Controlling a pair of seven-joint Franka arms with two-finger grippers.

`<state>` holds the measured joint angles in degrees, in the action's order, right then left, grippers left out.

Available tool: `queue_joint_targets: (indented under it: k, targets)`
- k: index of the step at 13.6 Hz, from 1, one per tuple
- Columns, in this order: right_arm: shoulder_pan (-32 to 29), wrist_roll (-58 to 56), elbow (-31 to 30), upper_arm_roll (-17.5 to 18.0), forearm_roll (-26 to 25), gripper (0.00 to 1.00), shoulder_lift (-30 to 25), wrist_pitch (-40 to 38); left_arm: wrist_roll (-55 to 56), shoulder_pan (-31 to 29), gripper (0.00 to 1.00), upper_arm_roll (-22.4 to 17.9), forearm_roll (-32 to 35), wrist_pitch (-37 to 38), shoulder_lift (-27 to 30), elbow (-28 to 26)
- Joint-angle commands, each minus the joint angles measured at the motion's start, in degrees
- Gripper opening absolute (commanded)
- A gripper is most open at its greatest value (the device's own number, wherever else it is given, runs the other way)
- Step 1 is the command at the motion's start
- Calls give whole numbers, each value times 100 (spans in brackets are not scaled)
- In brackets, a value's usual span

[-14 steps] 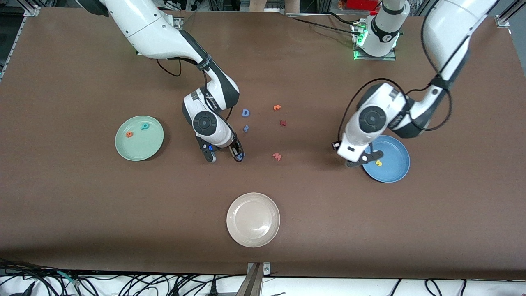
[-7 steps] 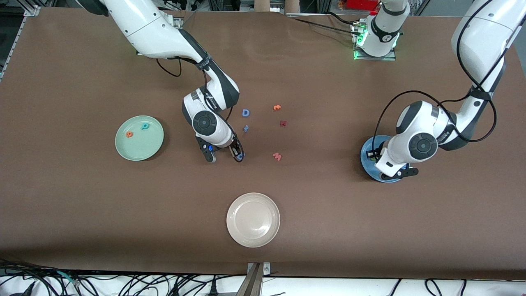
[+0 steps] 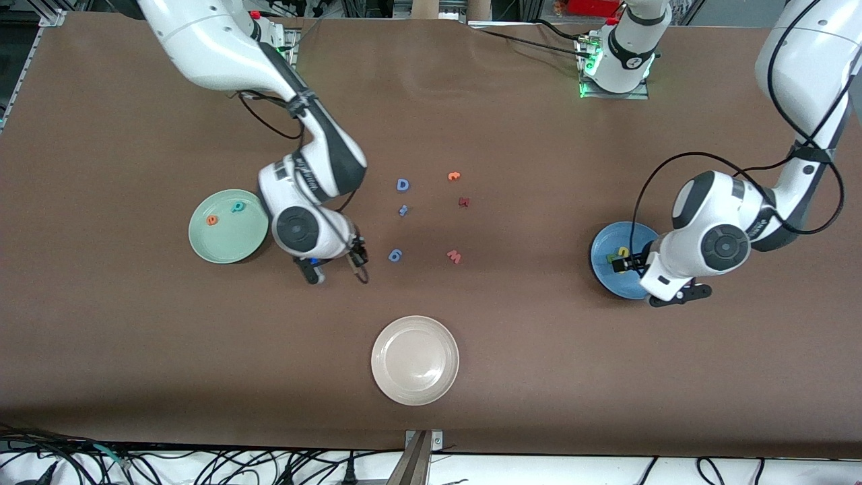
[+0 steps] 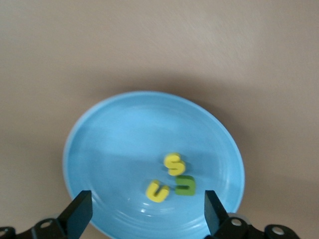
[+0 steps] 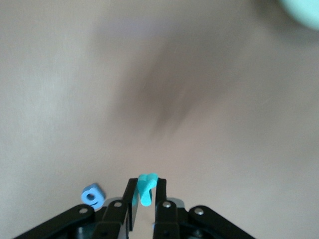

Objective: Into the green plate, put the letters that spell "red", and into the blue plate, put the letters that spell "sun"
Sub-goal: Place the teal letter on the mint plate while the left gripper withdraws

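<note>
A teal letter [image 5: 146,188] is clamped between the closed fingers of the right end effector [image 3: 335,267], held over the surface [image 3: 135,337] beside the green plate [image 3: 228,225], where an orange letter [image 3: 212,219] and a teal letter [image 3: 238,207] are seen. The left end effector [image 4: 144,216] is spread wide, nothing gripped, over the blue plate [image 4: 114,134], in which two yellow letters [image 4: 174,163] and a green one [image 4: 186,184] are lying.

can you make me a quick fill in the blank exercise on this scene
1. The round blue plate holds ____ small foam letters.
2. The right end effector is shut on a small ____ foam letter.
3. The left end effector hangs open over the ____ plate.
4. The round pale green plate holds an orange letter and a ____ one.

Missing words: three; teal; blue; teal
</note>
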<state>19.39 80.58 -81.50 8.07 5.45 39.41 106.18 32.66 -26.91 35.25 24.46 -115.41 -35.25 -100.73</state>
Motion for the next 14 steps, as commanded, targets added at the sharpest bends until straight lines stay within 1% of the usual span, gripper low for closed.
queue_joint_targets:
  k: [1, 3, 4, 5, 6, 7, 8, 9, 10, 11, 12, 13, 14]
  targets:
    - [-496, -1119, 152, 46, 35, 9, -204, -824, -512, -208, 100, 35, 41, 430, 255, 254]
    - [-831, -1789, 144, 37, -44, 9, -284, -1274, -1171, -323, 100, 52, -2, 921, 264, 587]
    - [-893, -2157, 100, -85, -62, 9, -337, -1397, -1374, -323, 100, 43, 23, 1237, 264, 816]
    - [-893, -2587, 30, -321, -71, 9, -372, -1512, -1585, -332, 100, 35, 50, 1501, 264, 1053]
    - [-893, -3061, -154, -541, -71, 9, -459, -1513, -1822, -437, 100, 52, 50, 1591, 273, 1273]
    - [-893, -3580, -373, -778, -71, 9, -565, -1487, -2286, -533, 100, 26, 50, 1783, 360, 1432]
    - [-893, -3915, -575, -920, -71, 9, -644, -1452, -2786, -517, 100, -166, 15, 1803, 561, 1424]
    - [-893, -4197, -777, -1060, -71, 9, -697, -1373, -3227, -334, 100, -724, -168, 1794, 946, 1363]
    - [-893, -4452, -1006, -1184, -71, 9, -758, -1181, -3692, 251, 100, -1461, -570, 1794, 1202, 1345]
    - [-893, -4638, -1260, -1263, -71, 9, -785, -866, -3784, 857, 100, -2217, -983, 1794, 1475, 1250]
    - [-893, -4779, -1585, -1308, -71, 9, -846, -471, -3741, 1159, 100, -2642, -1544, 1794, 1669, 1188]
    - [-893, -4876, -1936, -1317, -71, 9, -899, -15, -3506, 1232, 100, -2803, -2115, 1794, 1862, 1170]
    - [-893, -5025, -2244, -1334, -71, 9, -917, 408, -3295, 1345, 100, -2883, -2251, 1794, 2081, 1117]
